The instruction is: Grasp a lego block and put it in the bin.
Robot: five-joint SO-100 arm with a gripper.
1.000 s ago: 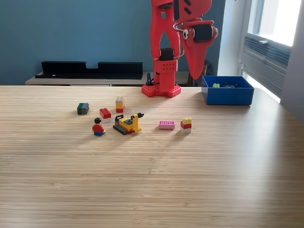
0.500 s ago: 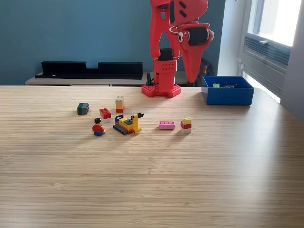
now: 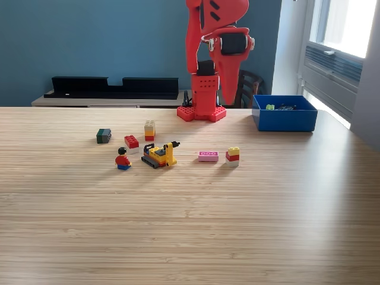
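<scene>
Several lego pieces lie across the middle of the wooden table: a dark green block [image 3: 104, 136], a red block [image 3: 131, 142], a yellow-and-red stack [image 3: 149, 130], a pink block [image 3: 208, 156] and a yellow-red-white stack [image 3: 233, 156]. The blue bin [image 3: 284, 120] stands at the exterior view's back right with small pieces inside. My red arm rises from its studded base [image 3: 202, 113]. The gripper [image 3: 228, 100] hangs pointing down beside the base column, left of the bin and a little way above the table. Its jaws look pressed together into one taper, with nothing seen in them.
A minifigure [image 3: 123, 159] and a small yellow vehicle [image 3: 160, 155] stand among the blocks. A black tray [image 3: 113, 87] lies on a low ledge behind the table. A dark chair [image 3: 249, 83] is behind the arm, and a window is at the right.
The gripper has swung toward the exterior view's left, away from the bin and closer to the base column. The blocks and bin have not moved.
</scene>
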